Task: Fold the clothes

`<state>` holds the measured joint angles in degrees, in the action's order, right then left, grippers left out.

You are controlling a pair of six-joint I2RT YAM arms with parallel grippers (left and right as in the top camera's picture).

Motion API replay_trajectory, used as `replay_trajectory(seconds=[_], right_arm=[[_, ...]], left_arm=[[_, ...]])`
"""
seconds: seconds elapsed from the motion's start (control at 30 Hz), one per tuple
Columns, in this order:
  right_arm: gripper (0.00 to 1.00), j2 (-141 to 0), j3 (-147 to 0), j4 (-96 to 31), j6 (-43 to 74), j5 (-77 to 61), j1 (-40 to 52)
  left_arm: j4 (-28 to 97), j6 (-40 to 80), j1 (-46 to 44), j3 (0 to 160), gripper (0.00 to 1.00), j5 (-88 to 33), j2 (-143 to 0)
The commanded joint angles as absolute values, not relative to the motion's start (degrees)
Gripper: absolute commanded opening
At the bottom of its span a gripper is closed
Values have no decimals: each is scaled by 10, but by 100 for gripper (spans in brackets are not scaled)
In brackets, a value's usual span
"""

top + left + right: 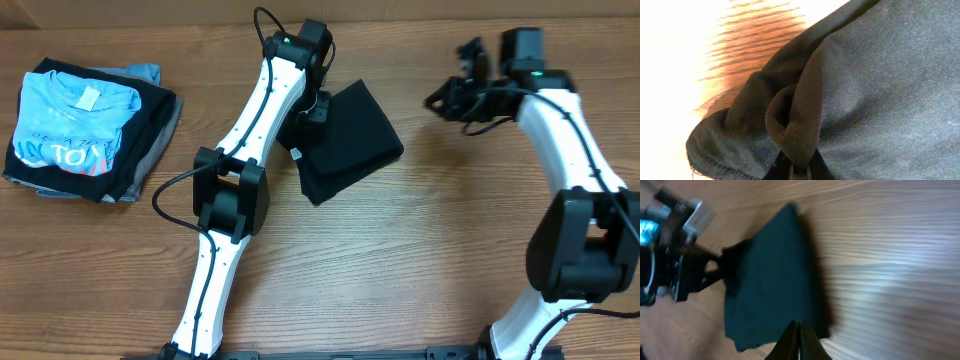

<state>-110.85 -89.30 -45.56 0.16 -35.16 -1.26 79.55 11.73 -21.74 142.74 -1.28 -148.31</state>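
Observation:
The black T-shirt (348, 140) lies folded into a compact, tilted rectangle on the wooden table at centre. My left gripper (314, 110) is at the shirt's upper left edge and is shut on it. The left wrist view shows a rolled fold of the black fabric (800, 125) pinched between the fingertips of that gripper (798, 169). My right gripper (440, 100) hangs to the right of the shirt, apart from it. In the right wrist view this gripper (799, 332) is shut with nothing in it, and the shirt (772, 275) lies beyond it.
A stack of folded clothes sits at the far left of the table, with a light blue lettered T-shirt (72, 120) on top of dark and grey garments (150, 125). Bare wooden table (420, 250) spreads in front of the shirt.

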Motion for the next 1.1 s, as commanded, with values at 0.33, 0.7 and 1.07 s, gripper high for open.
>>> replay_trajectory(seconds=[0.33, 0.7, 1.07], right_arm=[[4, -1206, -812, -322, -32, -400, 114], [4, -1299, -809, -300, -60, -369, 114], [4, -1299, -809, -305, -60, -365, 114]], left_arm=[[818, 124, -215, 1423, 4, 49, -1473], [842, 127, -214, 1426, 4, 143, -1470], [862, 155, -209, 1509, 15, 129, -1430]])
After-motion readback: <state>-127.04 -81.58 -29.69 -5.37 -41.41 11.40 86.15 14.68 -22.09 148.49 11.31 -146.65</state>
